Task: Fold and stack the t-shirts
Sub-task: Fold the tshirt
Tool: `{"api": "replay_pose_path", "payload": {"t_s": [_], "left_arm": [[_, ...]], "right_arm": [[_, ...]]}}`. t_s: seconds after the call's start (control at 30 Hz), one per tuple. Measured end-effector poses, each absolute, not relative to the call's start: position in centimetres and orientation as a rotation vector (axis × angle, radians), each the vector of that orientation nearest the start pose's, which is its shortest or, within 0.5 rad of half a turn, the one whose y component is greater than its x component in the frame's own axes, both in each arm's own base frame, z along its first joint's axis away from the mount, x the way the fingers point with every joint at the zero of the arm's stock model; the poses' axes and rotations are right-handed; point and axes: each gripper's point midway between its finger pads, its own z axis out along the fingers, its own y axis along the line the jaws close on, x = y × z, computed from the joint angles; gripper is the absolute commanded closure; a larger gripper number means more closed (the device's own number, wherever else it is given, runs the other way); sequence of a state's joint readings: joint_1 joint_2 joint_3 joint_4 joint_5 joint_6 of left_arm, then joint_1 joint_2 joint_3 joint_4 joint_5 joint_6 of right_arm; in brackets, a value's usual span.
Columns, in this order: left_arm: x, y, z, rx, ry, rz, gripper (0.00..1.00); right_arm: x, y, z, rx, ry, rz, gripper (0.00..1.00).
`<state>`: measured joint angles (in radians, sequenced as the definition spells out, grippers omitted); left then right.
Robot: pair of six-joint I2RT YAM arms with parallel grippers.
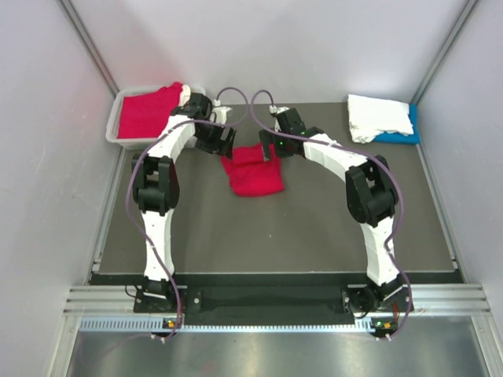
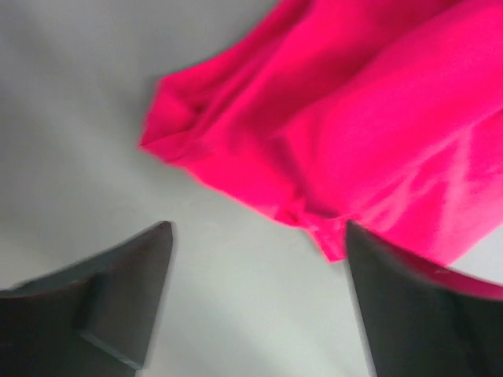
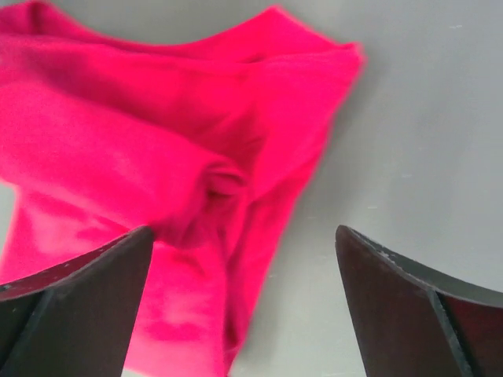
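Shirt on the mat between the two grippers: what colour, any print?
The shirt is plain bright red, no print visible; it shows best in the right wrist view.

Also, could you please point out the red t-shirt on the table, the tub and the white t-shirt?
red t-shirt (image 1: 255, 177), top view, cloth middle
tub (image 1: 115, 126), top view, left rim
white t-shirt (image 1: 380, 118), top view, its middle

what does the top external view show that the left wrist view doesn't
Only top external: the pale translucent plastic tub holding red cloth at far left, and a white folded shirt lying over a blue shirt at far right. Only left wrist: the left gripper close up, its dark fingers spread wide with nothing between them. Both: the crumpled bright red t-shirt lying on the grey table.
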<state>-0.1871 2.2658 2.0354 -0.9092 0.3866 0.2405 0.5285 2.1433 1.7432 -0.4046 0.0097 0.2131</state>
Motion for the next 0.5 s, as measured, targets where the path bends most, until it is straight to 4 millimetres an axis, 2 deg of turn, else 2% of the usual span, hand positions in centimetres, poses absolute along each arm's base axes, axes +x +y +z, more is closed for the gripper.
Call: {"api": "replay_pose_path", "payload": {"t_s": [0.17,0.3,0.37,0.5], "left_arm": [[49.2,-13.4,8.7,0.615,2.582,-0.484,0.02],[48.8,-13.9,9.8,0.609,2.568,-0.516,0.02],[47.9,-14.2,10.7,0.608,2.56,-0.549,0.02],[44.7,-14.6,13.0,0.61,2.55,-0.619,0.02]], "right_arm": [[48.2,27.3,8.6,-0.342,2.375,0.274,0.0],[48.3,27.0,8.5,-0.334,2.373,0.251,0.0],[48.0,26.8,8.4,-0.334,2.375,0.248,0.0],[46.3,26.2,8.1,-0.351,2.399,0.234,0.0]]}}
